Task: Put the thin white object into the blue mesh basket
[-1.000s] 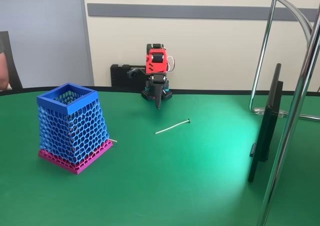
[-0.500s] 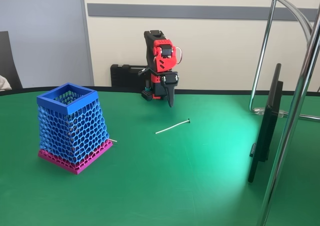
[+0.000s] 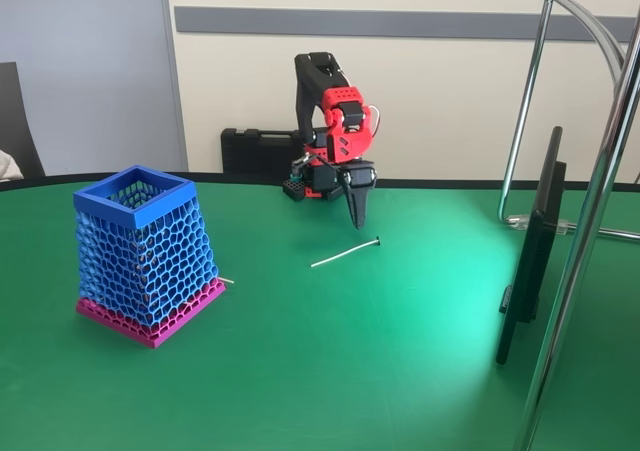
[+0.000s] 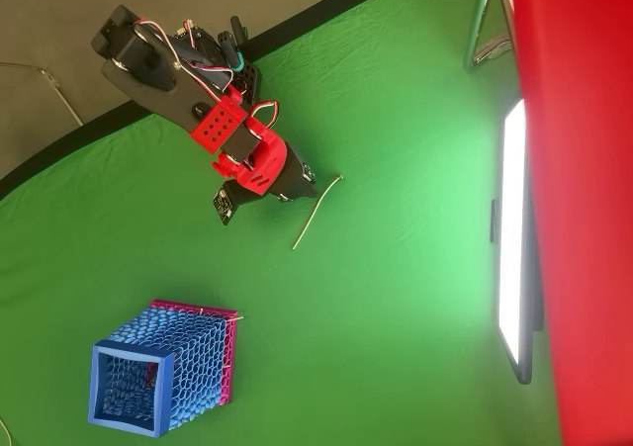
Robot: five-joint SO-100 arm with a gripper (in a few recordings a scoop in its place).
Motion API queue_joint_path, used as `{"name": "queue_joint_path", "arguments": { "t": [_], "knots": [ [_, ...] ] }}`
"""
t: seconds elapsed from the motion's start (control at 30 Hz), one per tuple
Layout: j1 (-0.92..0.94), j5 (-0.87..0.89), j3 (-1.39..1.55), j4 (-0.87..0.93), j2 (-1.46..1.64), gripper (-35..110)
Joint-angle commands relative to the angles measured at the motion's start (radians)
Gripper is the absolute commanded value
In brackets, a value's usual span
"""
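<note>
Red-and-black arm reaches over the green table (image 3: 400,371), its gripper (image 3: 358,211) pointing down and holding nothing, clear of the surface; whether the fingers are open or shut cannot be told. Thin white object (image 3: 345,253) lies flat on the cloth just in front of the tip in the fixed view, untouched. Blue mesh basket (image 3: 145,251) stands upright well apart to the left.

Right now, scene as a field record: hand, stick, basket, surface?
hand: above the table, fingers pointing down, holding nothing; open or shut cannot be told
thin white object: flat on the table, near the hand, untouched
blue mesh basket: upright on its pink base, apart from the stick, to its left in the fixed view
table: green cloth
</note>
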Motion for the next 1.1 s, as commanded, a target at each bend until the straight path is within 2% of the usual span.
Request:
{"name": "queue_joint_path", "arguments": {
  "t": [0.0, 1.07],
  "knots": [
    [-0.025, 0.011, -0.046, -0.005, -0.026, 13],
    [-0.086, 0.025, -0.264, 0.009, -0.344, 13]
  ]
}}
